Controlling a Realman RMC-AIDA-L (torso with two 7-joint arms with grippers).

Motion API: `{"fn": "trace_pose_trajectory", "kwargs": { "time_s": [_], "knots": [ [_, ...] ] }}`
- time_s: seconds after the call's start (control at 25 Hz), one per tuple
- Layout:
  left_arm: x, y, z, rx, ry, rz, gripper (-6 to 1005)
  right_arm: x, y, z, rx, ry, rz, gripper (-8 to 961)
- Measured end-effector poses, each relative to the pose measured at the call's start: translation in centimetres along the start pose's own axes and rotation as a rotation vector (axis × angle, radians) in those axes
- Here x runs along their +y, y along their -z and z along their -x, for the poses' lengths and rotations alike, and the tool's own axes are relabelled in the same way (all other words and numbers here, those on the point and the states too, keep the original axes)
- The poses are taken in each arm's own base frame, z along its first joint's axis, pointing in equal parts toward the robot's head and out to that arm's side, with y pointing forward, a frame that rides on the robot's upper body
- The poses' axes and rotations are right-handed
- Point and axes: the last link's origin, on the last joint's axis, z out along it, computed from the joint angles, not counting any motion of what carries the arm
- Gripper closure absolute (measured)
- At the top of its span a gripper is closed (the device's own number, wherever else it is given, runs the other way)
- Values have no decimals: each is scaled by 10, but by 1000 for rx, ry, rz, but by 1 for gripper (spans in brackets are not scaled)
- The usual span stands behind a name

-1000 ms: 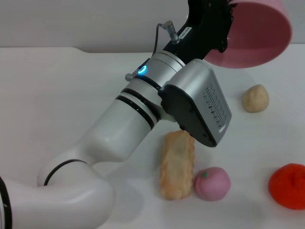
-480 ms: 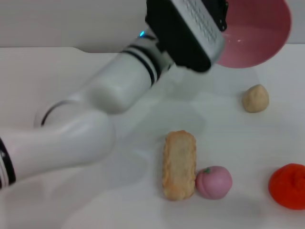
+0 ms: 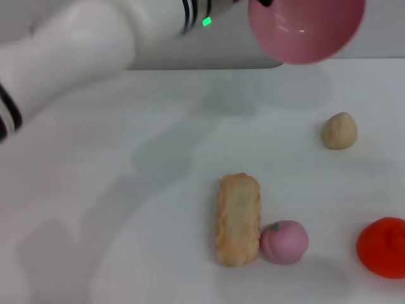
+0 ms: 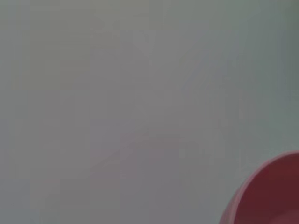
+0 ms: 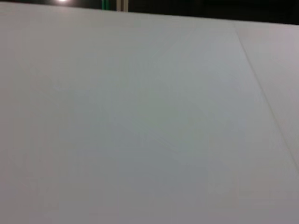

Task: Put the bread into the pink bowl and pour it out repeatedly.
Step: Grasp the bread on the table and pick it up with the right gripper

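The pink bowl [image 3: 307, 28] hangs in the air at the top of the head view, far above the table, held at its rim by my left gripper [image 3: 262, 2], which is mostly cut off by the frame's top edge. Part of the bowl's rim also shows in the left wrist view [image 4: 271, 193]. The bread [image 3: 237, 218] lies flat on the white table [image 3: 126, 190] at the near centre, lengthwise toward me, outside the bowl. My right gripper is out of view.
A small pink peach-like ball [image 3: 283, 242] touches the bread's near right end. A beige egg-shaped lump [image 3: 340, 130] sits at the right. An orange-red toy [image 3: 383, 247] lies at the near right edge. My left arm [image 3: 82, 44] spans the upper left.
My left arm has moved away from the bread, carrying the pink bowl a little left. The bread, once partly hidden by the arm, now lies fully in view.
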Motion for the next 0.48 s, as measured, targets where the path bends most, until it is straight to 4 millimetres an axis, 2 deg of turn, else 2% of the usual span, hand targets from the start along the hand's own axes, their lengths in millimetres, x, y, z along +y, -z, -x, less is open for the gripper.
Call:
{"fn": "trace_pose_trajectory", "kwargs": {
  "time_s": [0.2,0.48],
  "knots": [
    [-36,-3,-1,-85,151,63,956,-3,1,-10,65,2,-17,414],
    [-80,18,-2,-133,331,176,956,-10,-5,-41,277,-87,-63,414]
  ]
}}
